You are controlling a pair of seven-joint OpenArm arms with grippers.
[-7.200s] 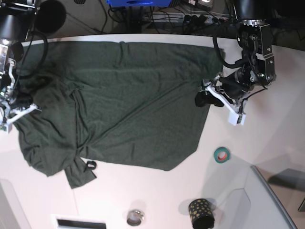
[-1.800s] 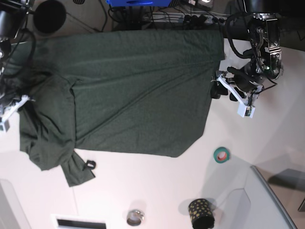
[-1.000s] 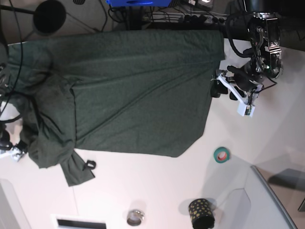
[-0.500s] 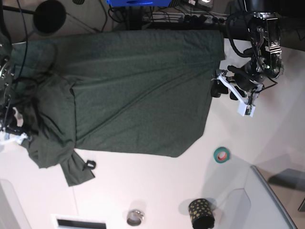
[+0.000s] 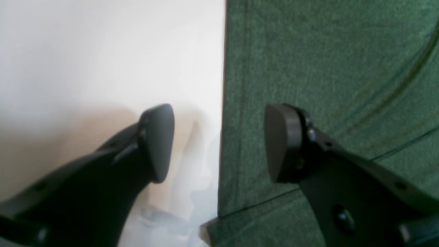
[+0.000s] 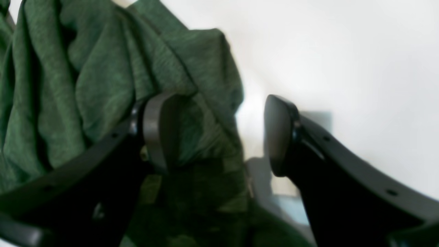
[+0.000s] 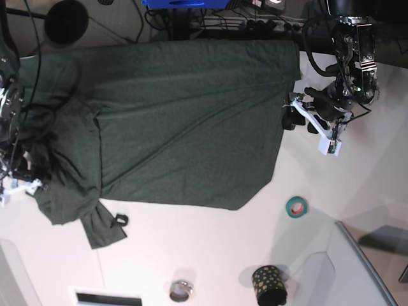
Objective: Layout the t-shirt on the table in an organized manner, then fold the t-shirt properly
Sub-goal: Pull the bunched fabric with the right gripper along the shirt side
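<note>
Both grippers' jaws apart: right gripper (image 6: 219, 133) straddling bunched t-shirt (image 7: 178, 121) edge, seemingly unclamped; left gripper (image 5: 219, 140) straddling the hem.

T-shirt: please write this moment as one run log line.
t-shirt: spread, left side bunched | left hand: open at hem | right hand: open, straddling bunched edge

Dark floor beyond the far edge, with tangled black cables (image 7: 217, 22), a power strip (image 7: 268, 25) and a blue box (image 7: 182, 3). Round black disc (image 7: 65, 21) at top left. Grey bin corner (image 7: 366, 268) at lower right. Even, soft light.
</note>
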